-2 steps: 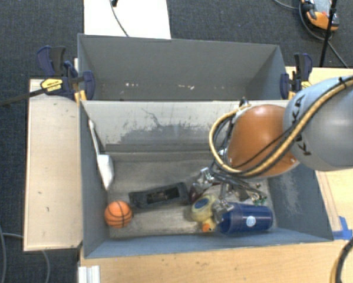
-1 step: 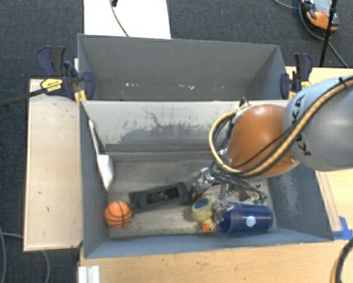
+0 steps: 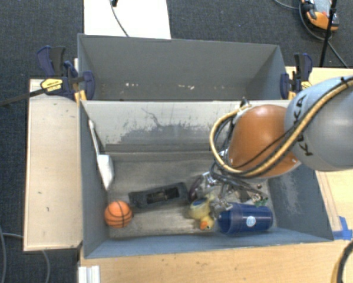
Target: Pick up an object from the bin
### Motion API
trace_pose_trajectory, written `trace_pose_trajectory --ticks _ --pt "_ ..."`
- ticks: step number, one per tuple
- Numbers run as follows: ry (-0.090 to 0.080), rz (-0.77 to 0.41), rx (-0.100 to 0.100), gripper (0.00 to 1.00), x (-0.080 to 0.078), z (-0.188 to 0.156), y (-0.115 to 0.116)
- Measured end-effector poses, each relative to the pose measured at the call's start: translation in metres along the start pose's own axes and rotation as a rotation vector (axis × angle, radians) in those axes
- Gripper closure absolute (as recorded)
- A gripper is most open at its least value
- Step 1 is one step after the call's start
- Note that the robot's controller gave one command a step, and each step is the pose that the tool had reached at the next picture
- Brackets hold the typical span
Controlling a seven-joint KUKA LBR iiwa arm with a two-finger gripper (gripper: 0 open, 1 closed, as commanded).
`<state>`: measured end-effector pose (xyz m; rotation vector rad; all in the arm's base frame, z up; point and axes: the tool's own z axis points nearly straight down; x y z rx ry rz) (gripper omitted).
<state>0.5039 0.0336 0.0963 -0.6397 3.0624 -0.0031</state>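
Note:
My gripper point(image 3: 222, 191) is low in the bin's front right part, its metal body showing under the arm's orange cover. It hangs just above a small yellow toy point(image 3: 200, 210) with an orange bit at its front. A dark blue cylinder point(image 3: 245, 220) with a white mark lies on its side right of the toy, close under the gripper. A flat black oblong thing point(image 3: 159, 195) lies on the bin floor to the gripper's left. What the gripper touches is hidden by its own body.
An orange ball point(image 3: 118, 213) rests in the front left corner. A white long-handled tool point(image 3: 102, 160) leans against the left wall. The arm and its cables cover the bin's right side.

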Motion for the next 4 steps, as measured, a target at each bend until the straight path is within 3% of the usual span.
trace_pose_trajectory --ticks 1,3,4 --pt "0.012 0.019 -0.006 1.00 -0.006 -0.040 0.000" --pt "0.007 0.010 -0.003 1.00 0.004 -0.126 0.006" --pt "0.008 0.010 -0.004 1.00 0.003 -0.129 0.005"
